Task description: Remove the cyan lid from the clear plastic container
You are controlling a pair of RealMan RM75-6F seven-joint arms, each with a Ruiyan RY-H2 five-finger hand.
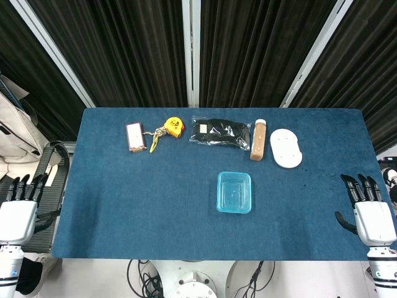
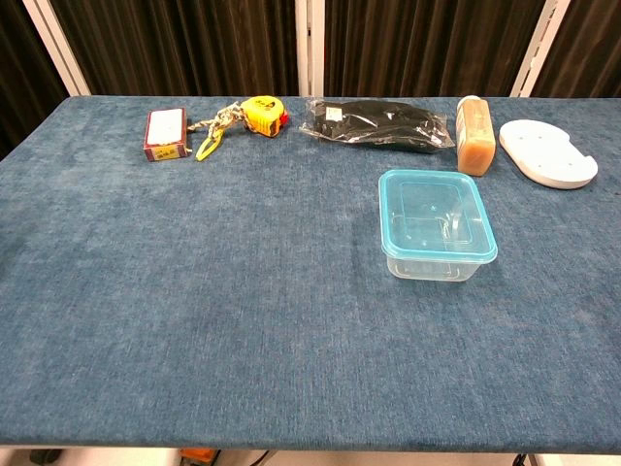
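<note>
A clear plastic container [image 1: 234,208] [image 2: 434,267] stands on the blue table [image 1: 155,198] right of centre, with the cyan lid [image 1: 234,191] [image 2: 435,216] seated on top of it. My left hand [image 1: 20,205] hangs off the table's left edge, fingers straight and apart, holding nothing. My right hand [image 1: 369,211] sits at the table's right edge, fingers likewise extended and empty. Both hands are far from the container. The chest view shows neither hand.
Along the back of the table lie a small red-and-white box [image 1: 135,136] [image 2: 166,132], a yellow tape measure with keys [image 1: 171,127] [image 2: 254,115], a black bagged item [image 1: 220,132] [image 2: 378,123], a brown bottle on its side [image 1: 258,140] [image 2: 474,134] and a white oval plate [image 1: 286,148] [image 2: 547,152].
</note>
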